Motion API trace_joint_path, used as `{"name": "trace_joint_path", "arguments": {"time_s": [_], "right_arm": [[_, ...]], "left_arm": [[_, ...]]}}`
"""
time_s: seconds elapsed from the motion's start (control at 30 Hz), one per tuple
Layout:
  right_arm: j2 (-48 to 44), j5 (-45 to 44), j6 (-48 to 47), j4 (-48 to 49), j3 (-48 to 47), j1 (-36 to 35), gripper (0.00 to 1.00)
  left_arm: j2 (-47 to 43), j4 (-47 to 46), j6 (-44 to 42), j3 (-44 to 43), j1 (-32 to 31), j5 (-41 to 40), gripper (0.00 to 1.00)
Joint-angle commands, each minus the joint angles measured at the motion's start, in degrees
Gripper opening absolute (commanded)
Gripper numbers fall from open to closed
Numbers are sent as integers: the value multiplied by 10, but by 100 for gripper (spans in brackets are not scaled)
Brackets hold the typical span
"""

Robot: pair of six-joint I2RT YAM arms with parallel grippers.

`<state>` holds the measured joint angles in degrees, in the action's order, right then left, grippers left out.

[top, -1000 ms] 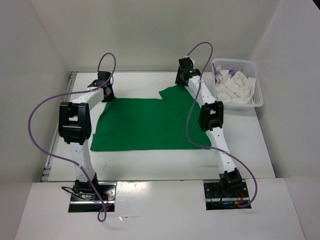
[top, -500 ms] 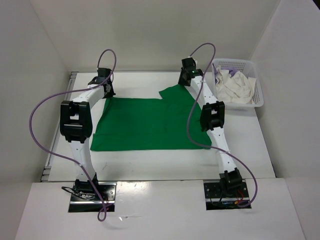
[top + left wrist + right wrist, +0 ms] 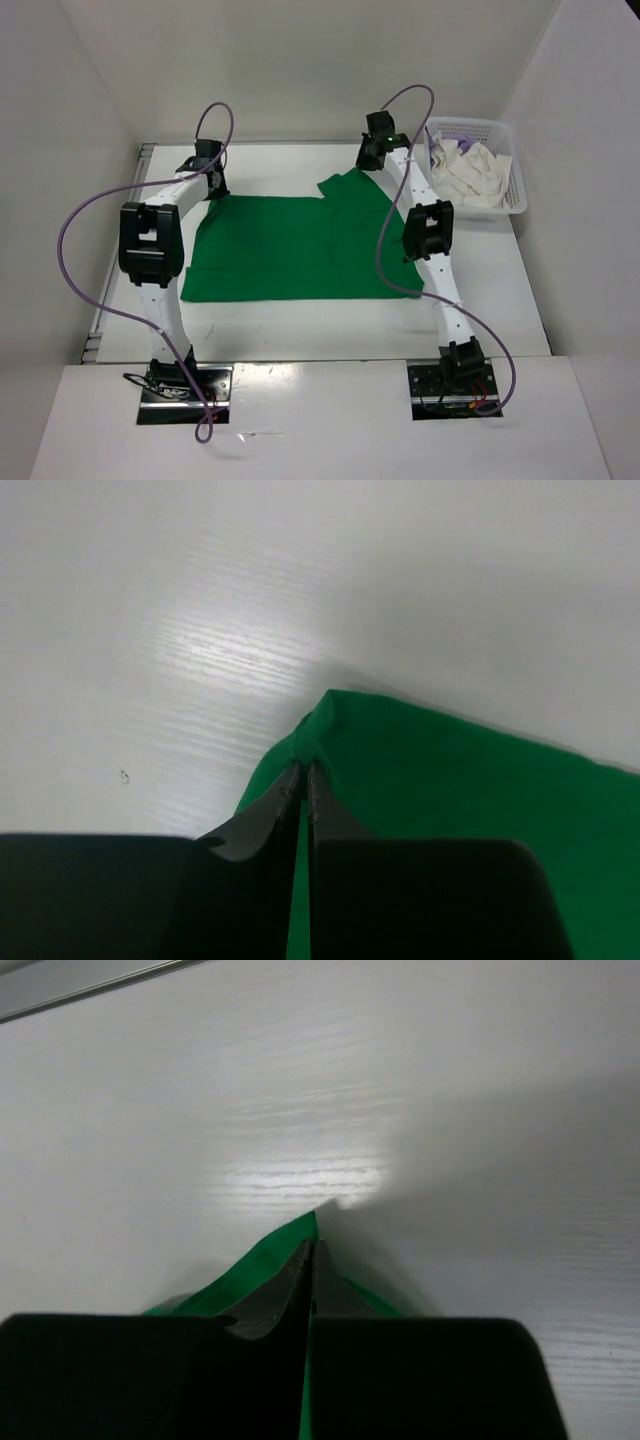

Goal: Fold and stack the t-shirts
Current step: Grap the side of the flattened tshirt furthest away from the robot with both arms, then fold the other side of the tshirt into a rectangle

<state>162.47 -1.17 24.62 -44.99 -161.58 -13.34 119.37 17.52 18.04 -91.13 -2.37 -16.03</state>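
While both arms reach to the far side of the worktop (image 3: 300, 325), a bright green t-shirt (image 3: 300, 250) lies spread flat between them. Its near hem runs across the middle of the white surface, and one sleeve juts out at its far right corner. At the far left corner of the cloth, the left gripper (image 3: 303, 772) has its jaws drawn almost together on a small pinch of green fabric. In the left wrist view that fabric puckers into a ridge at the fingertips. At the far right, by the sleeve, the right gripper (image 3: 311, 1248) is closed tight, its two fingers pressed together on a peak of the same green cloth. Fabric shows on either side of them against the pale wood-grain surface. A white plastic lattice basket (image 3: 518, 180) sits at the far right of the worktop, apart from the green t-shirt and near the right arm. Inside it a crumpled white t-shirt (image 3: 470, 178) fills most of the space. A lavender t-shirt (image 3: 447, 133) shows at the basket's far left corner, partly under the white one. Purple cables (image 3: 72, 225) loop from each arm's base up to its wrist.
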Motion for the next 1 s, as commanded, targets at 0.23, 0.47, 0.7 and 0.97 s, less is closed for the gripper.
{"name": "trace_joint_path", "arguments": {"time_s": [0.23, 0.47, 0.7, 0.97], "right_arm": [[-397, 64, -5, 123, 495, 27, 0], [-508, 54, -5, 128, 683, 27, 0], [-648, 49, 7, 140, 834, 27, 0], [-773, 32, 24, 134, 965, 27, 0]], "left_arm": [[-120, -36, -6, 97, 32, 28, 9], [-150, -47, 13, 139, 52, 56, 9], [-207, -52, 25, 195, 57, 61, 8], [-268, -35, 31, 252, 57, 61, 7]]}}
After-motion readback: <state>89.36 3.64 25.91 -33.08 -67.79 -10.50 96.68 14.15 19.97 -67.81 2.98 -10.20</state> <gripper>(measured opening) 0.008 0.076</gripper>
